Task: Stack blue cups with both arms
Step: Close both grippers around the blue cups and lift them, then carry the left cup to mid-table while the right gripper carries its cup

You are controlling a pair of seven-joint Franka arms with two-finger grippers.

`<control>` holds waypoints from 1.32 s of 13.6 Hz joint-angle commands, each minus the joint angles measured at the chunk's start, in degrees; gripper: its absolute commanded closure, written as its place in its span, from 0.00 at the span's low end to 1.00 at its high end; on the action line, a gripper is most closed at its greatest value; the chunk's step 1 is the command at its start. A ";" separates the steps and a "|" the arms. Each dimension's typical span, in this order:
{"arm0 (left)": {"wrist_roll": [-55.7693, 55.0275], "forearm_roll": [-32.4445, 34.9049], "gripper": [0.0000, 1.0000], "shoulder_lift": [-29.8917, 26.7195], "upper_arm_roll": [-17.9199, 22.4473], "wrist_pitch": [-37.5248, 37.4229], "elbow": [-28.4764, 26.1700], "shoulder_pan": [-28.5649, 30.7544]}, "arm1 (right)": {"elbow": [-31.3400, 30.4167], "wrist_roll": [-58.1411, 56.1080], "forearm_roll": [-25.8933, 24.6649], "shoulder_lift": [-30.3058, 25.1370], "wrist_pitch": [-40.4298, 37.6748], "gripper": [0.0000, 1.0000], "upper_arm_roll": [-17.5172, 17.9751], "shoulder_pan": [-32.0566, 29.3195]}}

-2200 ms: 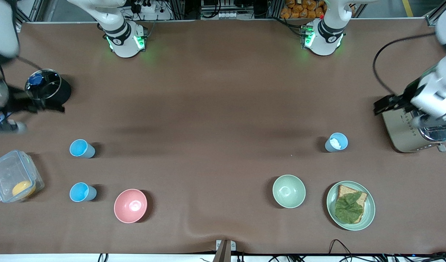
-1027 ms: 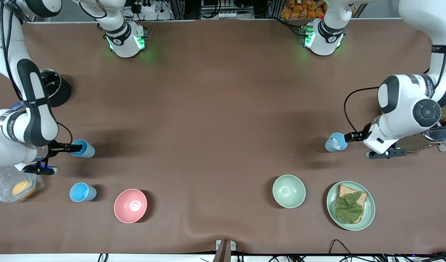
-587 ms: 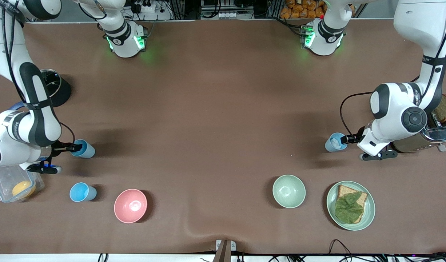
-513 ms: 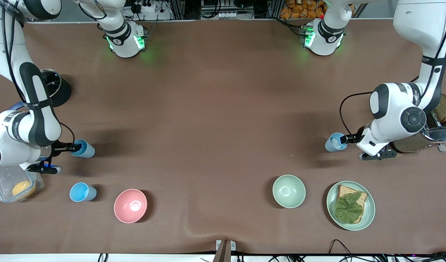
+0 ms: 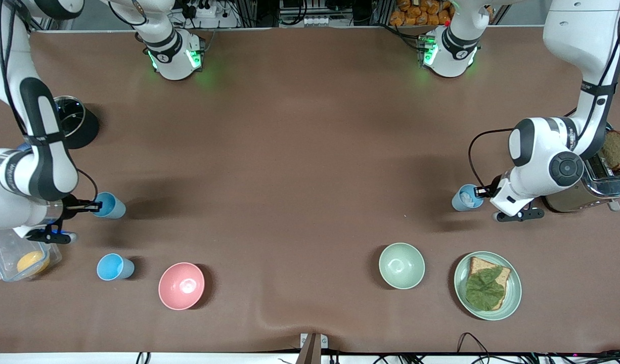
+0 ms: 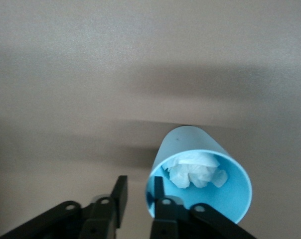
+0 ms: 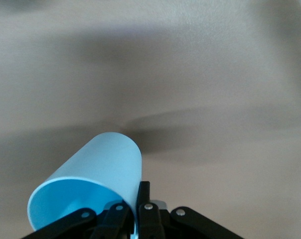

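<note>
Since half a second ago the right gripper [image 5: 95, 206] has closed and drawn the empty blue cup [image 5: 107, 205] toward the table's 9 o'clock edge. It pinches the rim, and the cup's long axis leans, mouth toward the wrist. The left gripper [image 5: 481, 192], at 3 o'clock, straddles the rim of the stuffed blue cup [image 5: 466, 198], which stands mouth up. Only the left wrist view shows the outer finger [image 6: 120, 191] off the wall and the white wad [image 6: 194, 172] clearly. A third blue cup [image 5: 113, 266] stands at 6 o'clock of the empty one.
</note>
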 commanded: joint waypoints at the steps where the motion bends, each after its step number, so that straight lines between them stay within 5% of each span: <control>1: 0.48 0.34 1.00 -0.57 -1.13 0.66 -0.09 -0.05 | -0.95 -0.29 -0.21 -3.82 -2.12 1.00 1.47 0.20; 7: -4.51 -2.20 1.00 -6.28 -9.38 -5.65 3.06 0.21 | -0.16 0.06 3.03 -9.00 -10.10 1.00 2.71 1.25; 13: -29.46 -3.36 1.00 -5.32 -24.59 -9.45 7.90 -2.14 | 1.78 5.31 6.47 -12.26 -17.23 1.00 3.24 5.55; 18: -46.86 -3.09 1.00 2.48 -24.96 -9.45 16.15 -16.20 | 1.78 15.69 8.30 -14.11 -20.23 1.00 3.24 10.13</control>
